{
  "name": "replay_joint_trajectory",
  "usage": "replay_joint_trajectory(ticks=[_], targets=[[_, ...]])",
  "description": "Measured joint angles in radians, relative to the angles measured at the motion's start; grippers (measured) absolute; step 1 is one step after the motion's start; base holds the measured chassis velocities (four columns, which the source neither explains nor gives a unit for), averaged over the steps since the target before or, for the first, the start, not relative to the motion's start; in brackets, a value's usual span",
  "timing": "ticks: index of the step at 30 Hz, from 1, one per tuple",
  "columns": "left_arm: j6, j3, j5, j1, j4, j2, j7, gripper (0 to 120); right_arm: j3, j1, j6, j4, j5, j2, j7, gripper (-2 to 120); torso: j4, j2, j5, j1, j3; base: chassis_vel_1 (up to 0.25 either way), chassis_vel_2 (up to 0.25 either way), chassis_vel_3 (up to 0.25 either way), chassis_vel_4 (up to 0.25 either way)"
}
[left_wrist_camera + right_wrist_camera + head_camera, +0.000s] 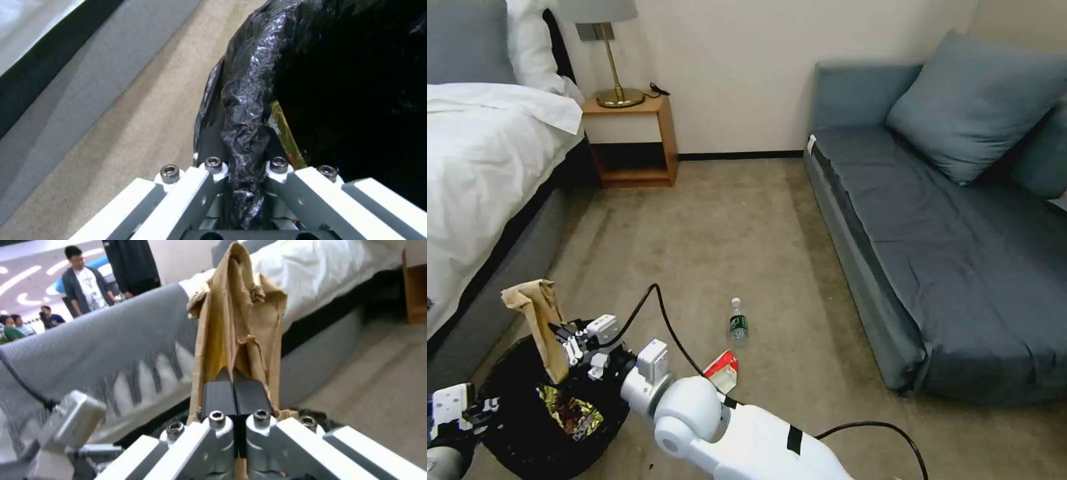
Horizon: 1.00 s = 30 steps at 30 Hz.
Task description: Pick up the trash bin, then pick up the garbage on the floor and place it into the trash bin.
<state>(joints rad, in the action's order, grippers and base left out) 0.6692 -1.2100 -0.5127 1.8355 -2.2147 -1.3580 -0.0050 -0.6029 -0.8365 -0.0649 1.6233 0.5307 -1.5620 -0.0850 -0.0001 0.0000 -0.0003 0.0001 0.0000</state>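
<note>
Glossy crinkled plastic lines the trash bin (527, 433); the brown paper bag (540, 320) looks matt, creased.

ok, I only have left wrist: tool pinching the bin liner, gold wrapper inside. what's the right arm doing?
Observer: The right tool is shut on the brown paper bag, holding it upright over the trash bin rim.
Operator: what's on the floor?
Observer: The clear bottle and the red-and-white carton, both on the carpet between the bin and the sofa.
Operator: bottle upright?
Observer: Yes, it is standing, cap up.
</note>
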Motion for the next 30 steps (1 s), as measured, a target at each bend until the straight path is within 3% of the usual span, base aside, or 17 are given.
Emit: replay_joint_trajectory(ticks=[5,19,24,25,30], targets=[[0.0,0.0,-0.003,0.0,0.0,0.002,0.003,4,-0.006,-0.026,0.004,-0.008,-0.017,-0.005,0.0,2,0.0,0.0,0.0001,0.0,0.0,0.0,0.0,0.0,0.0],[0.0,0.0,-0.006,-0.003,0.001,-0.002,0.004,4,0.024,-0.061,0.005,0.025,-0.052,0.027,-0.015,52,0.0001,0.0,0.0003,0.0,0.0,0.0,0.0,0.0,0.0],[0.0,0.006,-0.002,-0.019,0.008,0.0,0.003,4,0.111,-0.146,0.009,0.109,-0.239,0.116,-0.001,72,0.0001,0.0,0.0005,0.0,0.0,0.0,0.0,0.0,0.0],[0.0,0.007,-0.001,-0.024,0.009,0.0,0.003,4,0.147,-0.174,0.014,0.142,-0.26,0.14,0.003,79,0.0,0.0,0.0006,0.0,0.0,0.0,0.0,0.0,0.0],[0.004,0.004,-0.001,-0.032,0.018,0.0,0.003,4,0.264,-0.272,0.062,0.232,-0.344,0.221,0.016,92,-0.0001,0.0,0.0005,0.0,0.0,0.0,0.0,0.0,0.0]])
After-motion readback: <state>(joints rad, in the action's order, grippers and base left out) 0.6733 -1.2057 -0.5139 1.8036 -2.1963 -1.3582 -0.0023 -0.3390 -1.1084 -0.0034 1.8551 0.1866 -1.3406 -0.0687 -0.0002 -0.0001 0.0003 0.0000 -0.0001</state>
